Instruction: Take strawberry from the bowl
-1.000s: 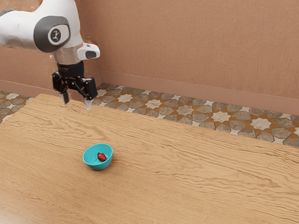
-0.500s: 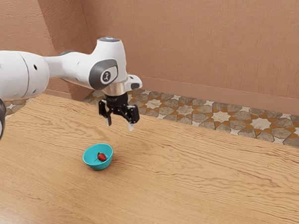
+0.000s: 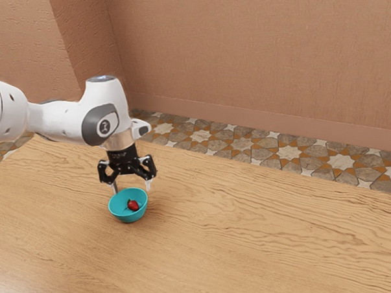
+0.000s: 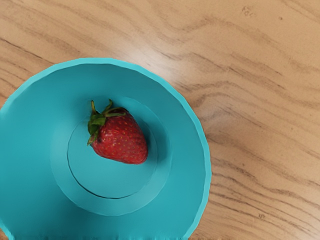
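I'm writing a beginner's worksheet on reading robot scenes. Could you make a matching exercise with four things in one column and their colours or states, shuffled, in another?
Things:
1. strawberry
2. leaves
3. bowl
4. hand

Colours or states:
A. turquoise, standing on the wooden table
B. black, open, with nothing gripped
C. green, at one end of the fruit
D. red, lying inside the bowl

Right pairs: 1-D, 2-C, 3-A, 4-B

Red strawberry (image 4: 121,139) inside turquoise bowl (image 4: 188,145)
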`<state>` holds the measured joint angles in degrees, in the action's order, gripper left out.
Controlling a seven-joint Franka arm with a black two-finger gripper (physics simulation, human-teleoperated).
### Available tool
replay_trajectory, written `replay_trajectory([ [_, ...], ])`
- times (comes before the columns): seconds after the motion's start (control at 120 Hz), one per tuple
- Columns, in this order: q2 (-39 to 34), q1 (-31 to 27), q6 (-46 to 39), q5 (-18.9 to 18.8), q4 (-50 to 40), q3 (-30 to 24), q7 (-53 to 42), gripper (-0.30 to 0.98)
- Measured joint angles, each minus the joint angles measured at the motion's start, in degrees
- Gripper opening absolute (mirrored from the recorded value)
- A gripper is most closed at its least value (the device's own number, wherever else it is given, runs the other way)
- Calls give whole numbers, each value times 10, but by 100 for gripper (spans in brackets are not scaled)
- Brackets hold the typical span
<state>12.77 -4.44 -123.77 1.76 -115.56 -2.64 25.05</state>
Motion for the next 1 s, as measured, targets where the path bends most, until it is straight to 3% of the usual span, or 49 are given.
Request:
replay_trajectory([
  [0.167,-48,-7,-32,2,-87,0,67,66],
  [0.35,-49,-17,-55,3,-90,0,120,39],
  [0.5,-12,-16,-71,8,-52,5,154,28],
  [1.0,67,-16,-109,14,-19,17,224,31],
])
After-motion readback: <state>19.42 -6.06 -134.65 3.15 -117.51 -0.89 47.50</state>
